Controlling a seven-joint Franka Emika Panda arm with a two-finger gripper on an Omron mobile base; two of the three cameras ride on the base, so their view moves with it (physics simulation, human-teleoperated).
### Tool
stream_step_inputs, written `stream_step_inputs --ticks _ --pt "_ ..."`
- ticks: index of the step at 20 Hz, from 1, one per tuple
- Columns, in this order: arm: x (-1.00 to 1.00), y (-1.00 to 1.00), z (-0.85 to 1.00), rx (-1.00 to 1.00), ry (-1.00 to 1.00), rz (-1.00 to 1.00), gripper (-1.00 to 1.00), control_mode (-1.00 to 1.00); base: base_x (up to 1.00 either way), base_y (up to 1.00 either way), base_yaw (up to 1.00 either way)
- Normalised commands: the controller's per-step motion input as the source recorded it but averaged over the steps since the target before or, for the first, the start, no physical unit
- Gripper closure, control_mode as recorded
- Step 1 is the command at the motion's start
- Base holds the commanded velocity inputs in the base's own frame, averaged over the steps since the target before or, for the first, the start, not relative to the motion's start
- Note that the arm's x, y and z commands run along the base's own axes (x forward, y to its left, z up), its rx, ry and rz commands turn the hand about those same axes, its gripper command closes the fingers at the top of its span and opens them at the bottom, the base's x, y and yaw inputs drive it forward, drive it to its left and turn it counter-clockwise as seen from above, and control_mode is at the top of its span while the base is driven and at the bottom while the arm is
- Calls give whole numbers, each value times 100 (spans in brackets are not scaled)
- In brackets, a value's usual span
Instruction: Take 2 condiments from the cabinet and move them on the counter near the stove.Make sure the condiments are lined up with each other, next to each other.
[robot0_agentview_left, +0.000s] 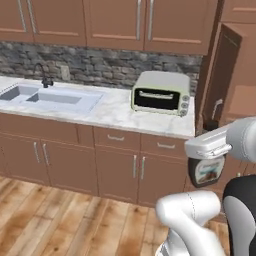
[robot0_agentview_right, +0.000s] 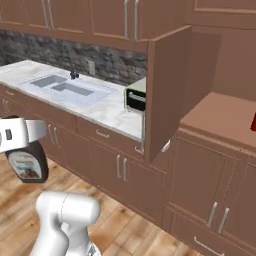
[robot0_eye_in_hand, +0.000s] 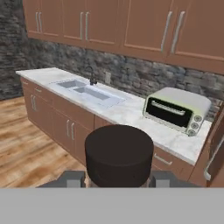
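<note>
My gripper (robot0_agentview_left: 205, 161) is shut on the squat dark brown bottle (robot0_agentview_left: 206, 172) with a pale label, one of the condiments, and holds it in the air in front of the lower cupboards. In the hand view its black cap (robot0_eye_in_hand: 119, 154) sits between my fingertips (robot0_eye_in_hand: 72, 179). From the right, this bottle (robot0_agentview_right: 27, 168) hangs under the gripper (robot0_agentview_right: 22, 150). A sliver of the red bottle (robot0_agentview_right: 254, 122) shows at the far right on the open cabinet's shelf (robot0_agentview_right: 225, 117). The cabinet door (robot0_agentview_right: 165, 90) stands open. The white marble counter (robot0_agentview_left: 112, 114) runs to the left. The stove is out of view.
A cream toaster oven (robot0_agentview_left: 161, 93) stands on the counter's right end, close to the open cabinet door (robot0_agentview_left: 221, 75). A sink (robot0_agentview_left: 47, 97) with a dark faucet lies further left. Wall cupboards hang above a stone backsplash. Wooden floor lies below.
</note>
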Motion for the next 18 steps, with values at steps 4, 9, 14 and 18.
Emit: stream_step_inputs --ticks 4,9,14,18 --pt "0 0 0 0 0 0 100 100 57 16 48" --pt "0 0 0 0 0 0 100 100 97 1 39" --pt "0 0 0 0 0 0 100 100 100 5 36" --pt "0 0 0 0 0 0 100 100 69 52 34"
